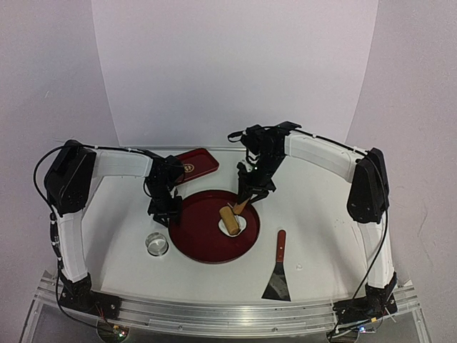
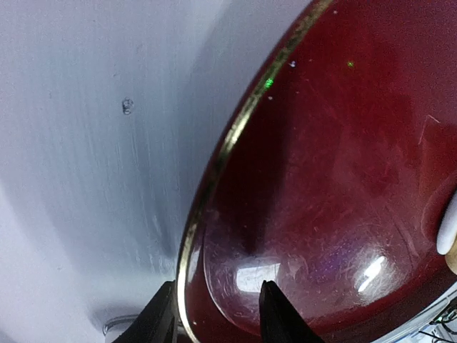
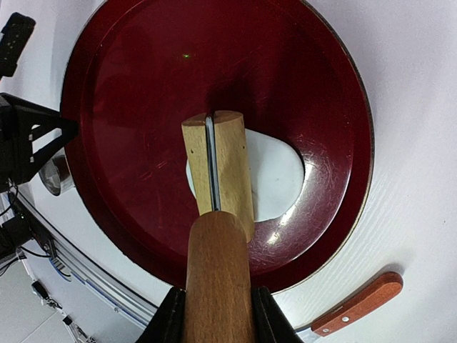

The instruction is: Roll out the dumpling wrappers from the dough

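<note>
The dough is a flat white irregular sheet on the right half of the round red tray. My right gripper is shut on the brown handle of a wooden rolling pin, whose pale roller rests on the dough. In the right wrist view the handle sits between my fingers, and the roller covers the left part of the dough. My left gripper holds the tray's left rim, one finger outside it and one inside. No round dumpling wrappers are in view.
A shiny metal ring cutter stands left of the tray near my left gripper. A spatula with a red-brown handle lies right of the tray. A red rectangular tray lies at the back.
</note>
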